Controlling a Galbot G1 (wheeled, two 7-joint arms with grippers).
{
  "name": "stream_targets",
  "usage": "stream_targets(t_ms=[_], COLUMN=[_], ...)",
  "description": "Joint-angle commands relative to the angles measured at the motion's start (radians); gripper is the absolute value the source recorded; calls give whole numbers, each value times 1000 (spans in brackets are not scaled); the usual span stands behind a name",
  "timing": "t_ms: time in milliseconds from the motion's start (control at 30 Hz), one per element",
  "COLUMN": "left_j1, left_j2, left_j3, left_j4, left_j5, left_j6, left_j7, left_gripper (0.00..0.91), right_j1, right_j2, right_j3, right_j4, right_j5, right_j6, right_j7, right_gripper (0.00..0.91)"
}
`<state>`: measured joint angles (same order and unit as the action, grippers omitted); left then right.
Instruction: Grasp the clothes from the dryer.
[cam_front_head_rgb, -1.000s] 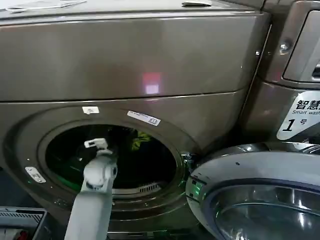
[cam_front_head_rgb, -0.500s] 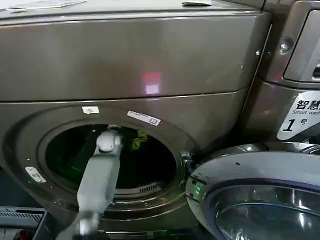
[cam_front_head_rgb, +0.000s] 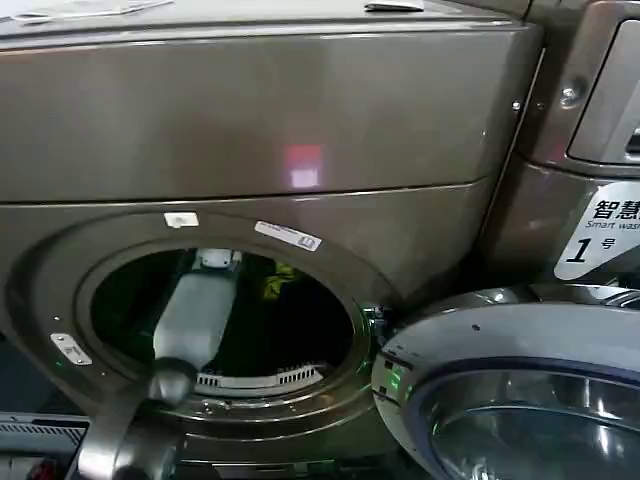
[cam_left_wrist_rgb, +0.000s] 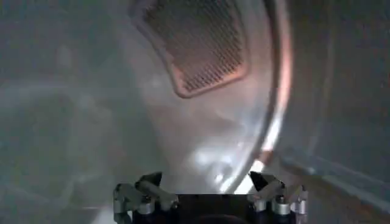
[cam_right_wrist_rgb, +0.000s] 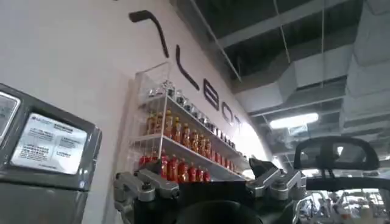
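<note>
The dryer (cam_front_head_rgb: 260, 120) is the big bronze-grey machine with its round port (cam_front_head_rgb: 225, 315) open. Inside the dark drum a yellow-green bit of the clothes (cam_front_head_rgb: 280, 283) shows to the right of my left arm (cam_front_head_rgb: 195, 310). That arm reaches through the port and deep into the drum. In the left wrist view my left gripper (cam_left_wrist_rgb: 204, 178) is open with nothing between its fingers, facing the shiny drum wall and a mesh vent (cam_left_wrist_rgb: 195, 49). My right gripper (cam_right_wrist_rgb: 195, 173) is open and empty, pointing up at a wall away from the dryer.
The dryer's round door (cam_front_head_rgb: 510, 390) hangs open at the lower right. A second machine (cam_front_head_rgb: 590, 120) with a white "1" label (cam_front_head_rgb: 600, 235) stands on the right. A grey basket edge (cam_front_head_rgb: 40, 435) sits at the lower left. A shelf of bottles (cam_right_wrist_rgb: 183, 134) hangs on the wall.
My left arm has pushed farther through the port, its gripper sinking lower in the drum. The clothes have not visibly moved.
</note>
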<state>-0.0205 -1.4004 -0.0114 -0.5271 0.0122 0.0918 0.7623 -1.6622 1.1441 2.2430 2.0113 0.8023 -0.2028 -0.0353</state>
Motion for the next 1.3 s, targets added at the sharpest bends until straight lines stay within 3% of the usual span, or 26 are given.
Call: stream_targets(t_ms=[33, 333, 800, 1300], left_j1=[-107, -174, -172, -166], left_j2=[5, -44, -87, -129], left_j3=[239, 340, 468, 499], left_j4=[168, 226, 262, 273], left_j5=[286, 464, 478, 475], left_j6=[-93, -89, -124, -119], left_j7=[225, 283, 262, 236], left_gripper=[907, 907, 907, 907], right_j1=[1, 10, 14, 15], right_j2=[1, 4, 11, 12], right_j3=[1, -8, -10, -12], right_j4=[-2, -4, -12, -12], right_j5=[-2, -10, -23, -29], right_j6=[1, 3, 7, 10], right_j7=[-1, -2, -7, -10], right_gripper=[907, 907, 907, 907])
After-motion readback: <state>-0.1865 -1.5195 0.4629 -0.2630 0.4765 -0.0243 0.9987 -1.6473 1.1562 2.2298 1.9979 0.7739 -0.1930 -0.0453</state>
